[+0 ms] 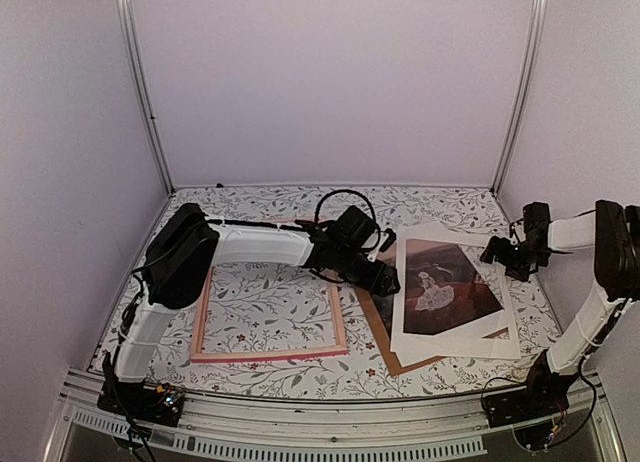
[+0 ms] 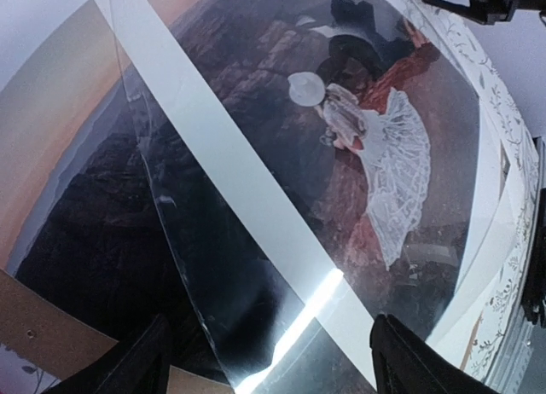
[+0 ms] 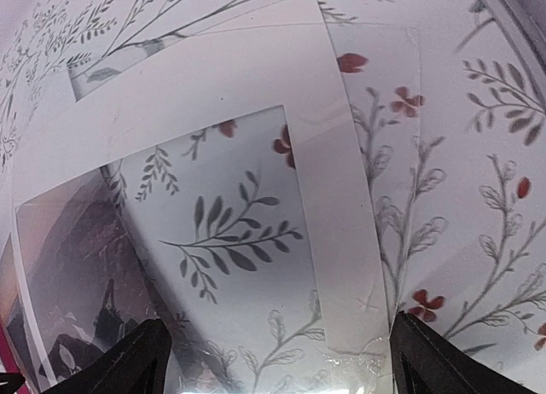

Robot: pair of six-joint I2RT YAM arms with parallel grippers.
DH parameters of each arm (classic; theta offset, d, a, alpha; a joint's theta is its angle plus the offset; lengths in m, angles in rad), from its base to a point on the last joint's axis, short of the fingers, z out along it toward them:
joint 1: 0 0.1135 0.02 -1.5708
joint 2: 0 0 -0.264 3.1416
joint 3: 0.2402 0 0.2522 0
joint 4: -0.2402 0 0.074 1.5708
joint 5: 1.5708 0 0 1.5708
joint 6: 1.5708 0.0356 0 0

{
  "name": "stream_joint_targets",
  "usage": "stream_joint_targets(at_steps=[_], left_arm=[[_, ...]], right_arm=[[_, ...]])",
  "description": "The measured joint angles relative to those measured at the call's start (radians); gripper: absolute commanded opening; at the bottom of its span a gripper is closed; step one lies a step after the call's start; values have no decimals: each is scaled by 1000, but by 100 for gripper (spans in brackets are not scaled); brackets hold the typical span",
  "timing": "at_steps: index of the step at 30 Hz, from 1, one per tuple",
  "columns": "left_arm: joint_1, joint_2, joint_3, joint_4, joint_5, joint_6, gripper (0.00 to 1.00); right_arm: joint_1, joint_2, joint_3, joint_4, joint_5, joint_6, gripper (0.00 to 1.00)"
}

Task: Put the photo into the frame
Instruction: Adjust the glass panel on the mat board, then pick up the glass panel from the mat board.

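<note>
Top external view: the pink frame (image 1: 268,354) lies flat on the floral table (image 1: 430,204), left of centre, with the tablecloth showing through its opening. The photo (image 1: 445,287) is not in it. It lies to the frame's right on the brown backing board (image 1: 405,360), with the white mat board (image 1: 460,342) set askew on top, so most of the print shows through the mat's window. The left arm reaches across the frame's far corner. The left gripper (image 1: 388,280) is at the left edge of the stack, over the dark strip of photo that sticks out past the mat. The right gripper (image 1: 497,250) is at the mat's far right corner.

Left wrist view: the photo (image 2: 281,155) fills the picture, the pale figure in a white dress at upper right. One white side of the mat board (image 2: 222,181) crosses it diagonally, and a clear sheet's edge (image 2: 158,198) runs beside that. A corner of the backing board (image 2: 34,330) shows at lower left. The left gripper (image 2: 269,326) has its jaws spread wide above the print, with nothing between them.

Right wrist view: the mat board (image 3: 256,78) lies below, with floral cloth showing through its window and a dark corner of the photo (image 3: 77,257) at lower left. The right gripper (image 3: 281,321) is spread apart and holds nothing.
</note>
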Motion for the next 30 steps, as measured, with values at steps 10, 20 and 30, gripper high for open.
stream_joint_targets(at_steps=[10,20,30], left_arm=[[6,14,-25,31,-106,-76,83],[16,-29,-100,69,-132,-133,84],[23,-69,-168,103,-73,-169,82]], right_arm=[[137,73,81,-5,-19,-60,92],[146,42,83,-90,51,-44,93],[146,-81,43,-182,49,-9,86]])
